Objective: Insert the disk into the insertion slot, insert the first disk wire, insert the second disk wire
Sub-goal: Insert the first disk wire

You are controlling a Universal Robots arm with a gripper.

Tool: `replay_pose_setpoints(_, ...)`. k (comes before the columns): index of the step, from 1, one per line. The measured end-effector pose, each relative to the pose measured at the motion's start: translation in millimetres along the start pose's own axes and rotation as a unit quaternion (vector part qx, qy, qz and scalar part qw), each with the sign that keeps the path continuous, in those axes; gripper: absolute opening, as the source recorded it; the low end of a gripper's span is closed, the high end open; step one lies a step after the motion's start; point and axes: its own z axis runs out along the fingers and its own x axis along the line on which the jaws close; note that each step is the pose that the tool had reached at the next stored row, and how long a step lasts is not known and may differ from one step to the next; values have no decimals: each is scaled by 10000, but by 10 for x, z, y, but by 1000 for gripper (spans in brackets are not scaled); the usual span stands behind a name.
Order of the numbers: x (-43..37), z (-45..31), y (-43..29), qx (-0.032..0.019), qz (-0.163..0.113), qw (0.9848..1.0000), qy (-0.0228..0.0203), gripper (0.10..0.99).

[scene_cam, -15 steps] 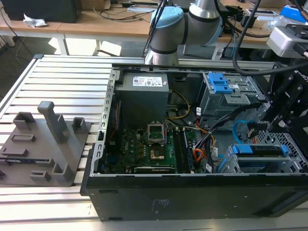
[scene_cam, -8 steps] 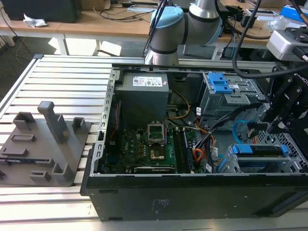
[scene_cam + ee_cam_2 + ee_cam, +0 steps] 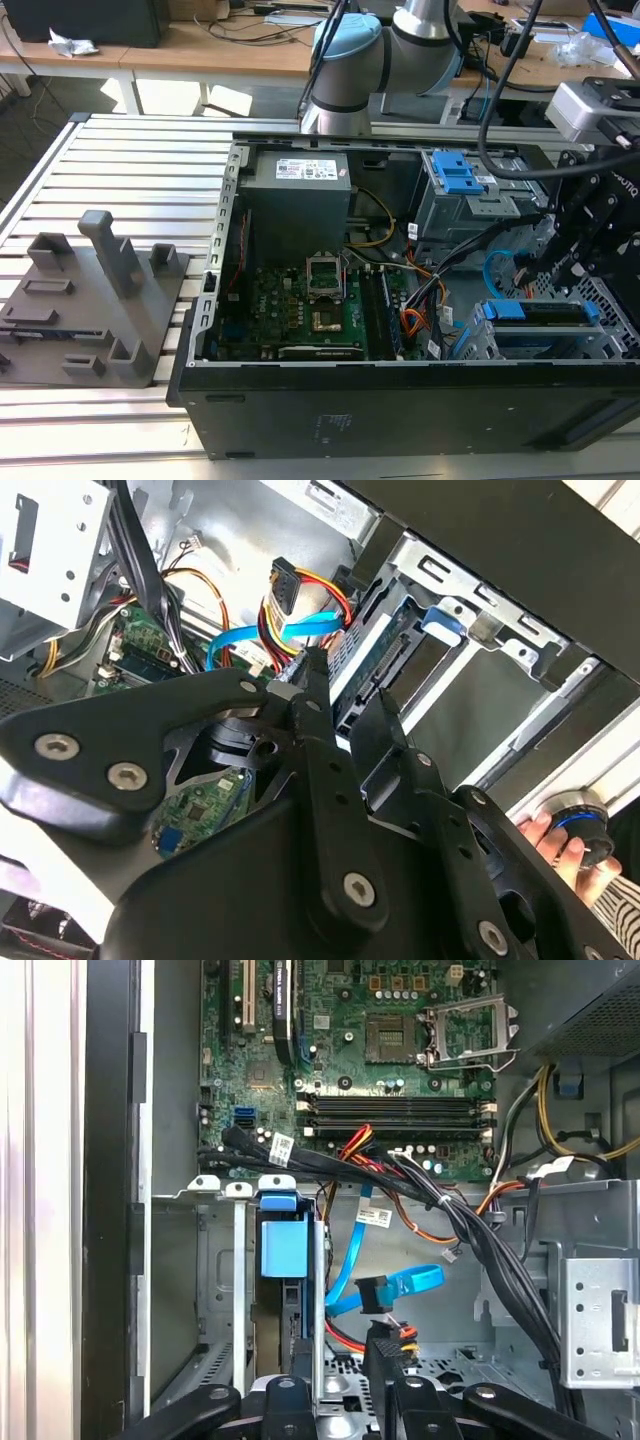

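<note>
Black linkage gripper (image 3: pixel 343 692) just beside the silver-grey hard drive in a bright blue plastic carrier (image 3: pixel 283 1245)
Fingers parted, clasping nothing. Hard drive stands seated in the light grey perforated sheet-metal cage (image 3: pixel 215 1290) inside the open black computer case (image 3: pixel 400 420); thin red-orange wire bundle (image 3: pixel 345 1336) and looping light-blue flat cable (image 3: pixel 410 1282) hang loose beside the cage, near the gripper

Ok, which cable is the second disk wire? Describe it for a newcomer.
In the first wrist view, find the open computer case, then the grey drive cage holding the blue-framed disk. Just beside it loops the second disk wire: flat and light blue, unlike the round red and yellow wires nearby.
</note>
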Motion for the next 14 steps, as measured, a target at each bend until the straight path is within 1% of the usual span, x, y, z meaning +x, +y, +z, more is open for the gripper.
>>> replay_pose_setpoints(2, -2, -2, 0, 0, 0, 10000, 0, 361)
replay_pose_setpoints(5, -16, -53, 3, 1, 0, 10000, -2, 361)
replay_pose_setpoints(6, -38, -67, 7, 1, 0, 10000, 0, 361)
replay_pose_setpoints(8, -91, -69, 15, 1, 0, 10000, 0, 361)
replay_pose_setpoints(9, -110, -65, 21, 1, 2, 10000, 0, 361)
replay_pose_setpoints(10, -125, -41, 21, 1, 44, 10000, -3, 361)
replay_pose_setpoints(12, -126, -3, 20, 0, 252, 9997, -9, 361)
replay_pose_setpoints(14, -126, 11, 38, -1, 305, 9995, -10, 361)
